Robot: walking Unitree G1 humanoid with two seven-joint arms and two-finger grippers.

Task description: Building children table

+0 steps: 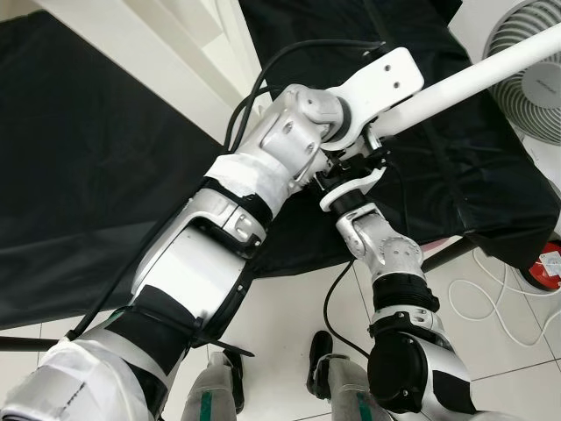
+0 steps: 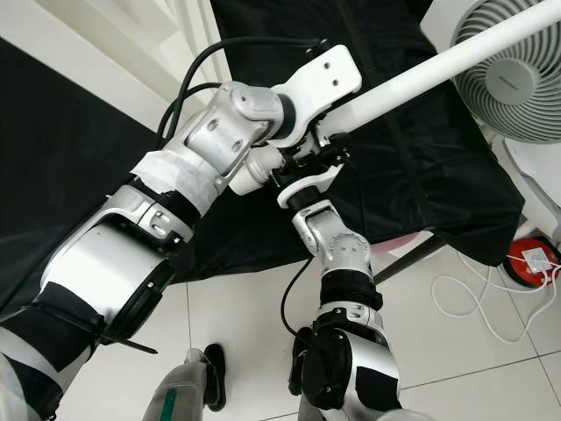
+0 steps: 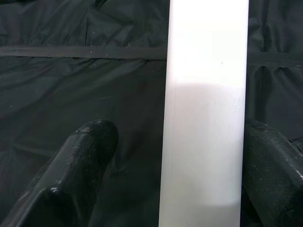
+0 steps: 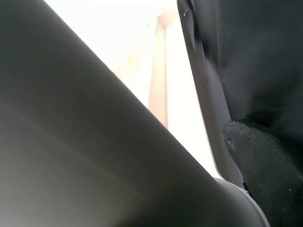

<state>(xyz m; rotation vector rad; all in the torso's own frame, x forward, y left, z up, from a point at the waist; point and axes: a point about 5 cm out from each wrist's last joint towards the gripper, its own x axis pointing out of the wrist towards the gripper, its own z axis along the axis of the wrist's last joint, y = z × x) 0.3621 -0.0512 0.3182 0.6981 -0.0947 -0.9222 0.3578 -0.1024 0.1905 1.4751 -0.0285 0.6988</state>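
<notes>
White and tubular, the table leg (image 1: 473, 81) slants above black cloth (image 1: 79, 175) draped over a low surface, a fan (image 2: 513, 79) just beside its far end. The left gripper (image 3: 177, 156) straddles the leg, one finger (image 3: 80, 165) apart from it, the other touching. The right gripper (image 1: 351, 189) meets its near end; whether its fingers clamp cannot be told.
</notes>
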